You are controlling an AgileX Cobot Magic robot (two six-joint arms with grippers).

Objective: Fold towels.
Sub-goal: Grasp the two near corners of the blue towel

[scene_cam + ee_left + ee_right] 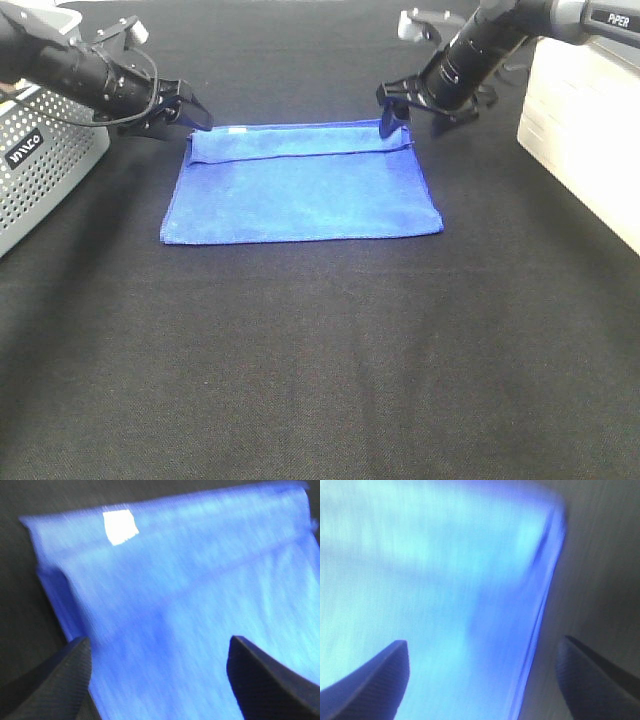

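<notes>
- The towel (300,190) lies flat on the black table (320,390), towards its far side, between the two arms and beside the basket (40,165).
- It appears doubled over once. A hem line runs just inside the far edge, so the open edges sit at the far side and the crease at the near side.
- Its long axis runs left to right in the high view, with the short sides facing the arms. The white tag (120,526) sits on the far edge, near the left corner.
- The left gripper (188,110) hangs at the far left corner. Its fingers (55,680) are spread apart with nothing between them, and blue cloth shows below.
- The right gripper (405,112) hangs at the far right corner, likewise spread, and its fingers (370,680) hold nothing. The wrist views are blurred, so I cannot say whether either tip touches the cloth.
- Step in hand, as I judge it: one fold is laid down, and both grippers are free at its far edge.
- The next move calls for a second fold along the long axis. That means pinching both layers at the near side, carrying them over to the far side, and matching the corners so the layers do not slip.
</notes>
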